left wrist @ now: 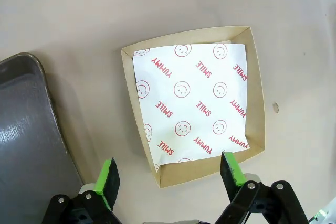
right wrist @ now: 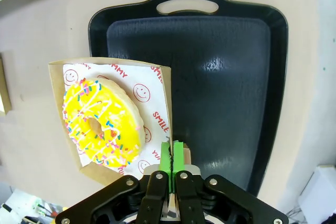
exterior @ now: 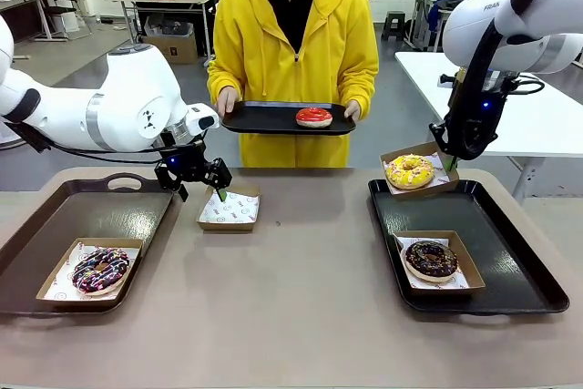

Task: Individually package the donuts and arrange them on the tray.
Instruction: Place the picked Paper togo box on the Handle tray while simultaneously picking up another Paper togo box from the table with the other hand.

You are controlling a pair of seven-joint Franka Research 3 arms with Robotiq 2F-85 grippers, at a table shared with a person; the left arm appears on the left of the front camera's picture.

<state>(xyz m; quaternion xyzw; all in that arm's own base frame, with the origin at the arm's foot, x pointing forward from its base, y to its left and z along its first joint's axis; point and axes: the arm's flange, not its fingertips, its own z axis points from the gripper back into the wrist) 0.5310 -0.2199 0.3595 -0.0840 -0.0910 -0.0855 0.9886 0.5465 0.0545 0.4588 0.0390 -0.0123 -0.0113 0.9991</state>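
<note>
Right pincer (right wrist: 172, 153) pinches box (right wrist: 58, 72) under yellow donut (right wrist: 100, 124); left pincer (left wrist: 169, 170), spread, above empty box (left wrist: 191, 103); red donut (exterior: 313, 117) unboxed.

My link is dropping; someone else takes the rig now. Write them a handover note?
Left tool: open, over the empty paper-lined box on the table beside the left tray.
Right tool: shut on the rim of the box holding the yellow-iced donut, at the far-left corner of the right tray.
Done: drizzled donut boxed on the left tray; chocolate sprinkled donut boxed on the right tray.
Left: set the yellow one down; the red-glazed donut, unboxed on the person's tray, needs boxing.
</note>
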